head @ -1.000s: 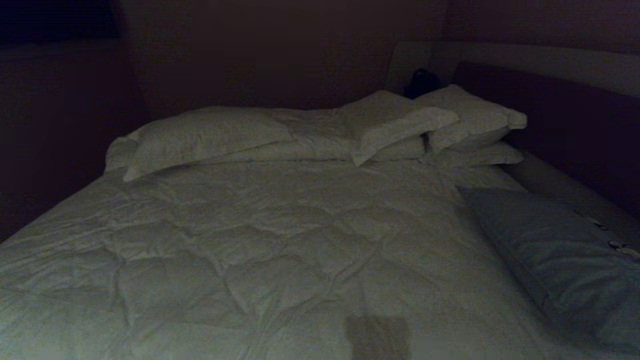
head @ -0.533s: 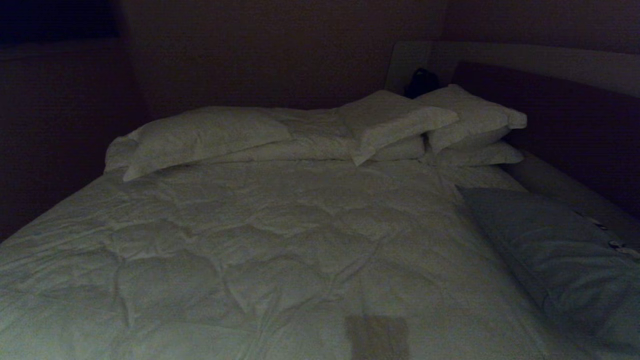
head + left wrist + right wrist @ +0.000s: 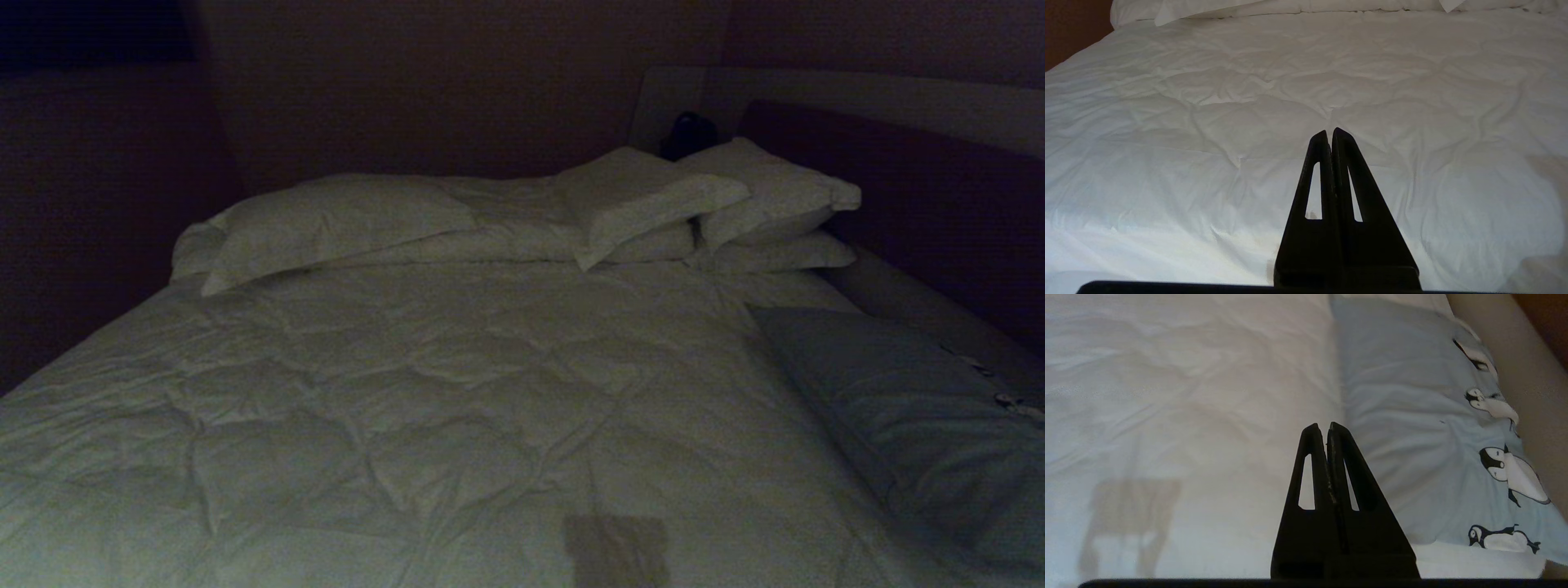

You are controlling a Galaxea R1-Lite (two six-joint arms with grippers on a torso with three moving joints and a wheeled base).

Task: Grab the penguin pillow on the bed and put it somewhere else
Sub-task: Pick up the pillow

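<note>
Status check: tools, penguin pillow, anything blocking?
Both tools shut, empty: left tool over the duvet, right tool by the pillow's edge. Penguin pillow flat on the bed's right side, untouched. Nothing in the way.

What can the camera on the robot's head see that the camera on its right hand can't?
Only the head view shows the white pillows piled at the far end of the bed and a small dark thing behind the pillows.

Only the right wrist view shows the right gripper, shut and holding nothing, and the penguins clearly.

Both show the white duvet and the penguin pillow lying along the bed's right edge, untouched.
</note>
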